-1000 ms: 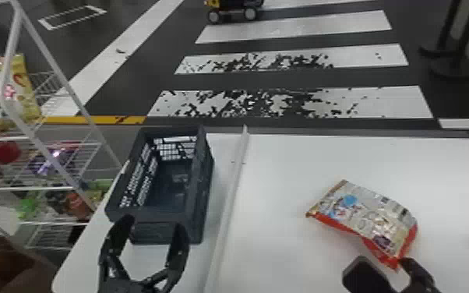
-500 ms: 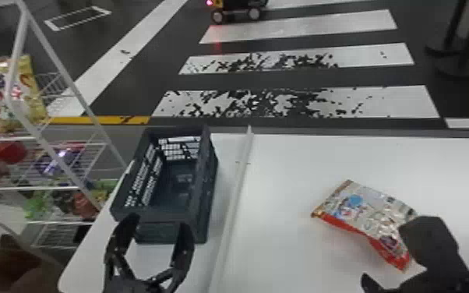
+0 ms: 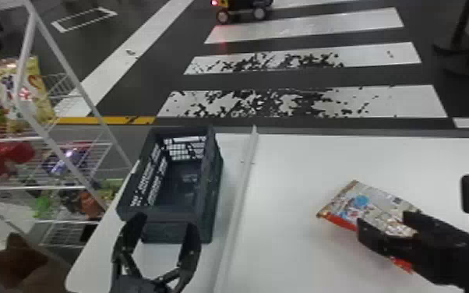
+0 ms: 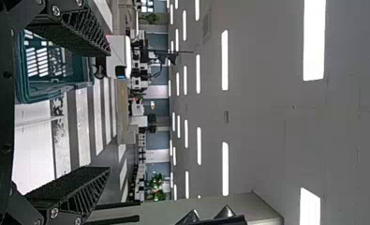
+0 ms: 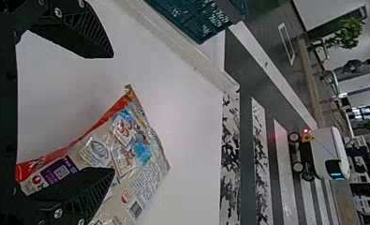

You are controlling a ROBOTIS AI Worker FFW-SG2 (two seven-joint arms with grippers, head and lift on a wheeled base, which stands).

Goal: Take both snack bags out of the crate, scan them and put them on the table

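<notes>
Your counter (image 3: 304, 253) carries the crate (image 3: 211, 195) and, right of it, the snack bag (image 3: 370, 202), its long axis slanting toward you. Your right tool (image 3: 383, 220), spread wide, is nearer, over the bag's near end; your left tool (image 3: 166, 224), also wide, is by the crate. The bag looks crinkled, glossy, red-edged.

Snack bag (image 3: 366, 206) flat on table (image 3: 292, 175)

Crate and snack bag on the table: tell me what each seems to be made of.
The crate looks like rigid, fairly matte plastic, judging by its lattice walls and squared rim. The snack bag looks like thin, slightly glossy film, given its creases and printed surface; whether it has a foil layer, I can't tell.
</notes>
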